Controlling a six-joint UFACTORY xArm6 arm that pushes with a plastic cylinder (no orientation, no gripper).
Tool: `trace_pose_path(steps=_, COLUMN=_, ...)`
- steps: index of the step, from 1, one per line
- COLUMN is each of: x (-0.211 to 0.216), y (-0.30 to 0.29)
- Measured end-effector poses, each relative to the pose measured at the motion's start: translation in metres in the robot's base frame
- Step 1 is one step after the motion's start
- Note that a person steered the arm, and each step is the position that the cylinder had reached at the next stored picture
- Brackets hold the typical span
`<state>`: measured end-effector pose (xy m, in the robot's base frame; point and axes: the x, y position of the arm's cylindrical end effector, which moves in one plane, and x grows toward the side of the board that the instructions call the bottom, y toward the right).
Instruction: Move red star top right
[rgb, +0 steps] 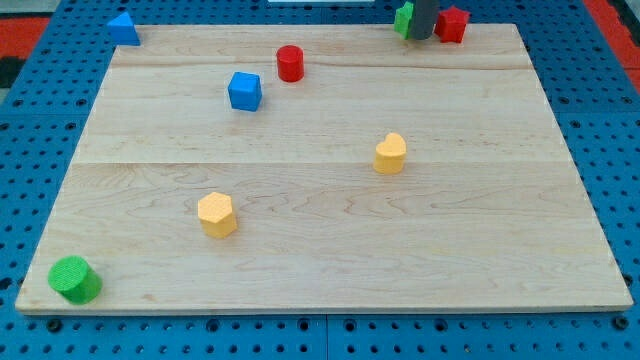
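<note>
The red star (453, 24) sits at the board's top edge, right of centre. My tip (421, 37) is down on the board just to the star's left, touching or almost touching it. A green block (403, 19) stands right against the rod's other side, partly hidden by it; its shape cannot be made out.
A red cylinder (290, 63) and a blue cube (244, 91) lie at upper centre-left. A blue triangle (123, 29) is at the top left corner. Two yellow blocks (391, 154) (216, 214) sit mid-board. A green cylinder (75, 279) is at the bottom left corner.
</note>
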<state>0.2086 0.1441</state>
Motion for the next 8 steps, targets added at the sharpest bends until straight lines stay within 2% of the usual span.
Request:
trace_pose_path(steps=7, x=0.000, y=0.129)
trace_pose_path(steps=8, x=0.000, y=0.130)
